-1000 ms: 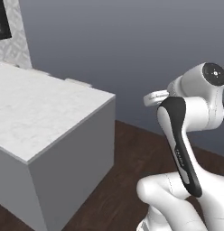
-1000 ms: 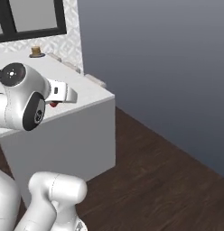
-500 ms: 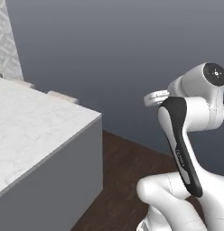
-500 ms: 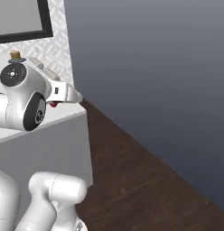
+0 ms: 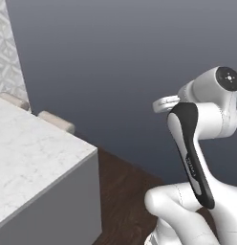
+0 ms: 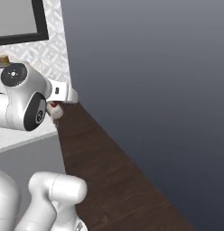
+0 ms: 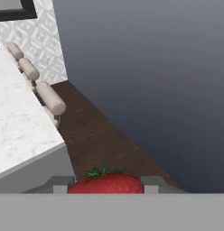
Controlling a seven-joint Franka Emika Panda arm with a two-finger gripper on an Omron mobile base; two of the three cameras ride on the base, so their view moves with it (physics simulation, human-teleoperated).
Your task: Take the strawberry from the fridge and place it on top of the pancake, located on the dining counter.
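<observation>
The hand [image 7: 106, 188] is clamped on the strawberry [image 7: 106, 182], carried in the air beside the white marble table [image 7: 16, 131]. Fetching looks done; placing it on the pancake remains.

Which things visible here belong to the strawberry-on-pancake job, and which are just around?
Part of the job:
- bright red strawberry with green leaves, clamped in the gripper
- white marble-veined dining counter

Just around:
- tan cushioned stools along the counter's far edge
- dark wooden floor
- plain grey wall
</observation>
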